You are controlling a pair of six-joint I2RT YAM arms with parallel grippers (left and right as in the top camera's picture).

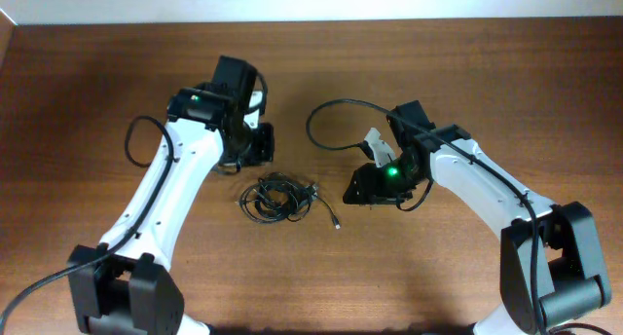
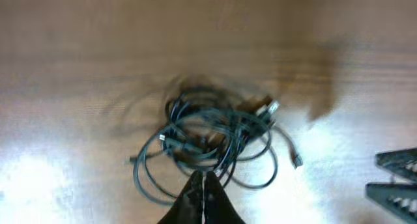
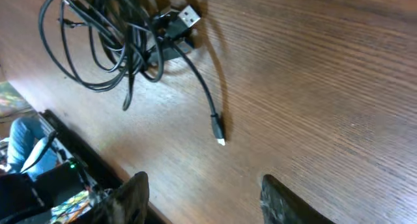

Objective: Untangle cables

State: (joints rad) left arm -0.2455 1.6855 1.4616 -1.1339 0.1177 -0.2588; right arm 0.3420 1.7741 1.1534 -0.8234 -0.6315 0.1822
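Table [image 1: 97, 82]: brown wood.
Left arm [image 1: 165, 184]: bent, leaning over the pile.
Right arm [image 1: 477, 174]: reaching in low.
Cables [image 1: 277, 197]: black tangle lying between both claws.
Left claw [image 2: 203, 185]: closed, tip well above the tangle.
Right claw [image 3: 205, 191]: half open, holding nothing.
Plug [image 3: 219, 140]: small loose end near the right claw.

No text, label, brand or number was legible on the cables [image 1: 277, 197] or the surface [image 1: 409, 277].
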